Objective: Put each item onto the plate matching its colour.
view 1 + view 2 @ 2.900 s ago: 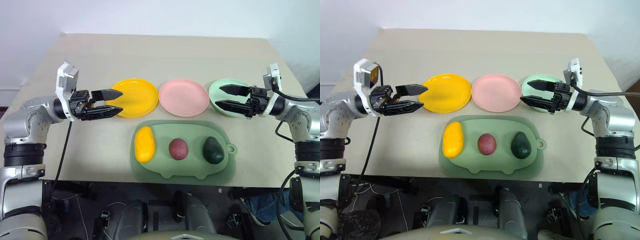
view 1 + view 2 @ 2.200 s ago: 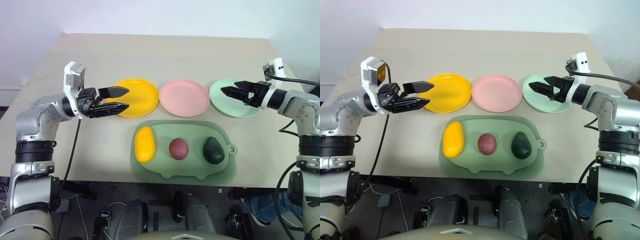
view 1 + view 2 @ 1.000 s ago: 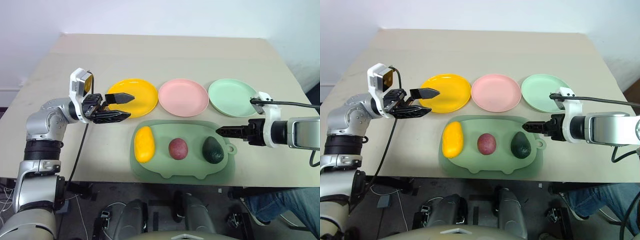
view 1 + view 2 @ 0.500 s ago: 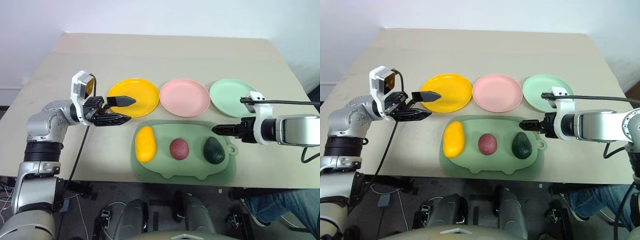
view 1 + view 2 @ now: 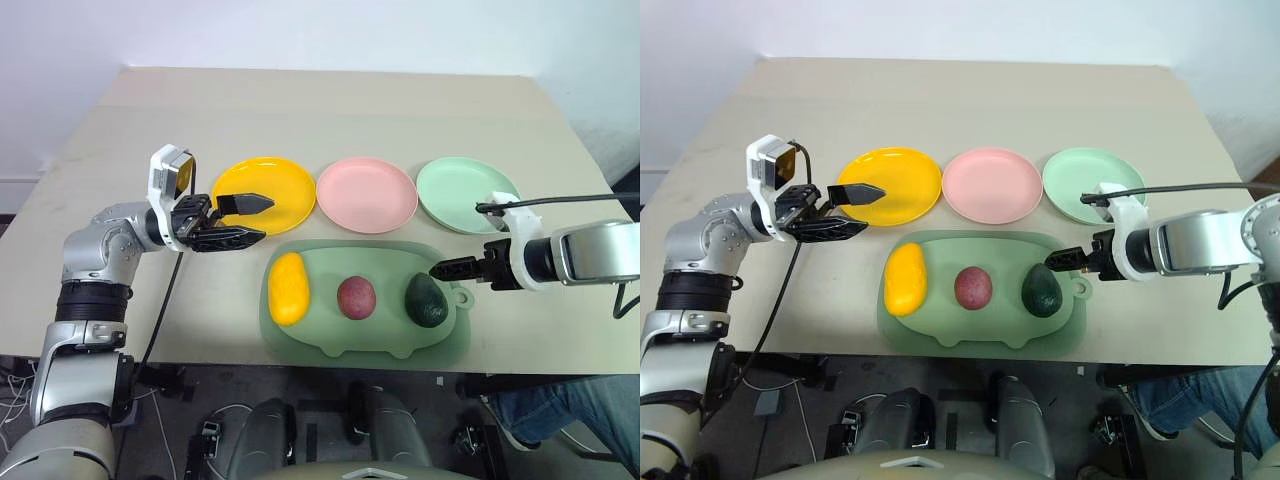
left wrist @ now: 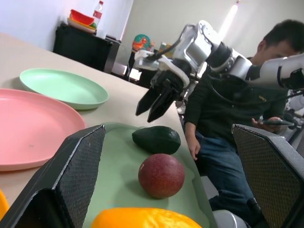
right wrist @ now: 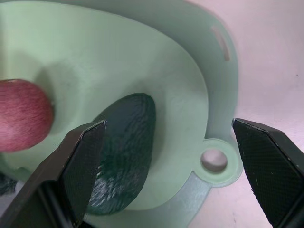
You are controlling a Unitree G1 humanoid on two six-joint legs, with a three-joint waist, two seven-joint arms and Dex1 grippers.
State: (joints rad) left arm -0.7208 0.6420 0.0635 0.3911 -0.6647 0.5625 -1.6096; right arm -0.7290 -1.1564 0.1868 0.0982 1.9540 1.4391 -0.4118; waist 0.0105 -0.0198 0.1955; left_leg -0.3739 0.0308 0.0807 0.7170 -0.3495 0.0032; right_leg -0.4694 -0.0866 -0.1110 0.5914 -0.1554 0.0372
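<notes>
A: What's the setting?
B: A beige table [image 5: 400, 120] against a pale wall, with a sage tray [image 5: 330, 335] at its near edge.

A: And the fruit?
B: All on the tray: mango [image 5: 288, 288] at its left end, maroon fruit [image 5: 356, 297] in the middle, avocado [image 5: 428, 300] at its right. Beyond the tray sit the yellow plate [image 5: 282, 182], pink plate [image 5: 366, 194] and green plate [image 5: 458, 190], all bare.

A: The arms?
B: The left gripper [image 5: 248, 218] reaches level towards the yellow plate's near edge, fingers wide apart, holding nothing. The right gripper [image 5: 442, 268] angles down just above the avocado, spread wide in the right wrist view, empty.

A: Anything else?
B: The left wrist view shows a seated person [image 6: 237, 123] in dark clothes beyond the tray.
</notes>
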